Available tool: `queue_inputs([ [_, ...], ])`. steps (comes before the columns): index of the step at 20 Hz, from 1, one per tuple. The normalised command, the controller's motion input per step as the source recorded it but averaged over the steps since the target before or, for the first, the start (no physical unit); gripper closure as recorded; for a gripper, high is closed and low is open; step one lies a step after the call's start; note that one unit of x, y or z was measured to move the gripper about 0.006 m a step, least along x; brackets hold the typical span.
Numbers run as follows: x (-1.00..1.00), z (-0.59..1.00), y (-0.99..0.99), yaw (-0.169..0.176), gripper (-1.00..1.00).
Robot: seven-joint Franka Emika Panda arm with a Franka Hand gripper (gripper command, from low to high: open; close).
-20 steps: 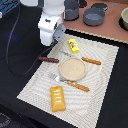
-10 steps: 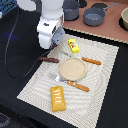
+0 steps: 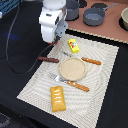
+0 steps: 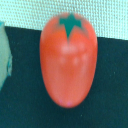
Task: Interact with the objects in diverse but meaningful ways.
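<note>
tomato (image 4: 68, 59) fills wrist view, beyond placemat's (image 3: 100, 95) far-left edge | gripper (image 3: 52, 41) opening: wide | risk: round tomato rolling from off-centre pinch

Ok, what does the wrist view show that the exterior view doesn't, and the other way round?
Only the wrist view shows the whole red tomato, close up, green star on top, lying on the dark surface beside the mat. Only the exterior view shows the plate, pastry, yellow block, sausage, fork, knife and pots. Both show the pale mat.
</note>
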Motion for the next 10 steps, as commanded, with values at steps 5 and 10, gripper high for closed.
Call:
queue_inputs([
  [5,0.67,0.47,0.01,-0.063,-1.00],
  [10,0.77,0.26,0.00,-0.134,-1.00],
])
